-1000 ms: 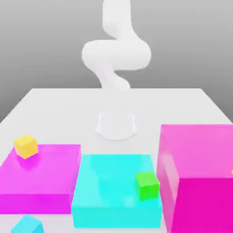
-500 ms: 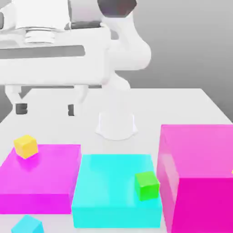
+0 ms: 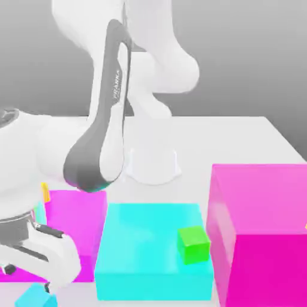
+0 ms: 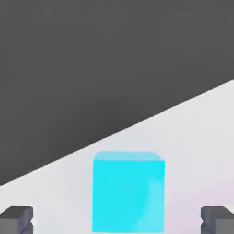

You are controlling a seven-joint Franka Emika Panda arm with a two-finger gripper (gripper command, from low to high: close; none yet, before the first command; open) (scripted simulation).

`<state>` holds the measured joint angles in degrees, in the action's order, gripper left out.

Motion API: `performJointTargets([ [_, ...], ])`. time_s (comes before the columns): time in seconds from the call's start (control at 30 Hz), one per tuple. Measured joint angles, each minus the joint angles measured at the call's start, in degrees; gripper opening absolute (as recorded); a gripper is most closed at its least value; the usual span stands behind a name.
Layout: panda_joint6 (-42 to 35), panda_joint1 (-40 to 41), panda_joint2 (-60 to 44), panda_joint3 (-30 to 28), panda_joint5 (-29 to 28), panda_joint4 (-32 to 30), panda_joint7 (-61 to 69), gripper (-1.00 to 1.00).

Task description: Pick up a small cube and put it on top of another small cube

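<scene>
I see the small cyan cube (image 4: 128, 192) near the white surface (image 4: 192, 137) edge, bare room each side, between my wide-open jaws

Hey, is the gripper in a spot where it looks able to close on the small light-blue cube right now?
Probably yes. In the hand view the small light-blue cube sits centred between the open gripper's two dark fingertips, on the bare white table, with nothing between them.
</scene>
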<state>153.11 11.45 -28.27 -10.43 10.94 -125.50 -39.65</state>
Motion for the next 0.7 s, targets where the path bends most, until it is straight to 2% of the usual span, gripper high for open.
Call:
performJointTargets([
  [0.03, 1.5, 0.6, -2.1, 0.7, 0.6, 0.5, 0.4, 0.00],
  [0.07, 2.6, 0.9, -3.5, 1.1, 1.0, 0.8, 0.7, -1.00],
  [0.27, 3.1, 1.1, -4.2, 1.4, 1.2, 0.9, 0.9, -1.00],
  [0.43, -2.9, -0.6, 3.5, -0.7, -1.3, -0.7, -0.9, -1.00],
  [0.7, -17.3, -11.0, 13.8, 8.9, -5.3, 3.6, 3.1, -1.00],
])
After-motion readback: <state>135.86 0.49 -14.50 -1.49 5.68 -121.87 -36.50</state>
